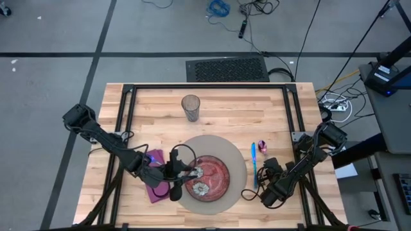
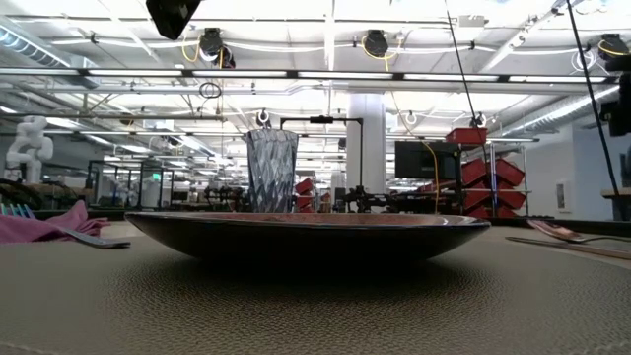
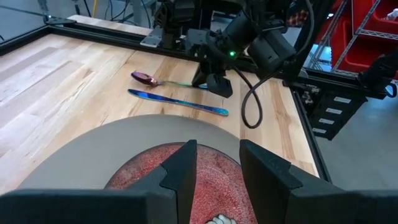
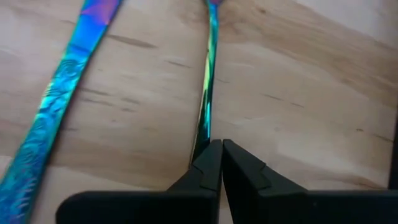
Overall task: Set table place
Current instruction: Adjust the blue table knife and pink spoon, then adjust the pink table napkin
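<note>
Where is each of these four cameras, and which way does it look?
High: overhead, straight down; both arms, plate.
Low: tabletop height, level across mat; no claw shows.
Left wrist: past left claw, open over plate, towards right arm.
Right wrist: down past shut right claw at spoon.
Shared: spoon, knife.

The red patterned plate (image 3: 186, 180) sits on the round grey-tan mat (image 1: 232, 154), directly under the left arm's parted jaws. A thin iridescent spoon (image 4: 208, 81) handle meets the right arm's closed jaws, the blue knife (image 4: 59, 106) lying beside it
</note>
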